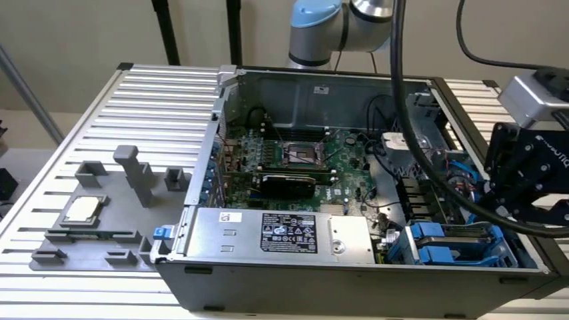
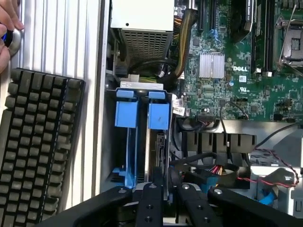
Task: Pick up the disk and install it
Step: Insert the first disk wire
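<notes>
Fingers of the gripper are close to the disk inside the computer case on a slatted table.

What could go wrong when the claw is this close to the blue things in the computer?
The claw sits right at the disk, standing on edge in the drive cage. If the disk tilts, it might jam against the blue carrier beside it. Black cables and thin red wires lie close by the cage, so the claw could snag them.
</notes>
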You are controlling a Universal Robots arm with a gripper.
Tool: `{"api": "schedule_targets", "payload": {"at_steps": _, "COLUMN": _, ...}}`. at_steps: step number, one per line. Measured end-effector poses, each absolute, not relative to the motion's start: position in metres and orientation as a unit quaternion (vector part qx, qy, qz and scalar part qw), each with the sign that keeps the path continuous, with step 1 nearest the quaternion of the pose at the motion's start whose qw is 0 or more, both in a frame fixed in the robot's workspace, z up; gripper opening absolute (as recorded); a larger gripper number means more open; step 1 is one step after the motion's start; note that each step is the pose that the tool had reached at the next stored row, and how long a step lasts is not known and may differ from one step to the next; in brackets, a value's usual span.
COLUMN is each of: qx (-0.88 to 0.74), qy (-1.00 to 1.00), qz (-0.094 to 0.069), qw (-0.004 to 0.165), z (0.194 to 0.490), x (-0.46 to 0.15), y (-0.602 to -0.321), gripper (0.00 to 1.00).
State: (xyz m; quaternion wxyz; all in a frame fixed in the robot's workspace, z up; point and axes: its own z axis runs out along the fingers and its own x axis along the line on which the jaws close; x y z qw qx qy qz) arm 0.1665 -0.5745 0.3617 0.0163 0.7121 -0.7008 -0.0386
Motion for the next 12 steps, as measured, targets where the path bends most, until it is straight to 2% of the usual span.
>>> {"api": "schedule_targets", "payload": {"at_steps": 7, "qx": 0.712, "qy": -0.701, "qz": -0.039, "qw": 0.016, "z": 0.351, "x": 0.161, "y": -0.559, "gripper": 0.00}}
{"api": "schedule_targets", "payload": {"at_steps": 8, "qx": 0.712, "qy": -0.701, "qz": -0.039, "qw": 0.016, "z": 0.350, "x": 0.160, "y": -0.557, "gripper": 1.00}}
{"api": "schedule_targets", "payload": {"at_steps": 12, "qx": 0.712, "qy": -0.701, "qz": -0.039, "qw": 0.016, "z": 0.350, "x": 0.157, "y": -0.555, "gripper": 1.00}}
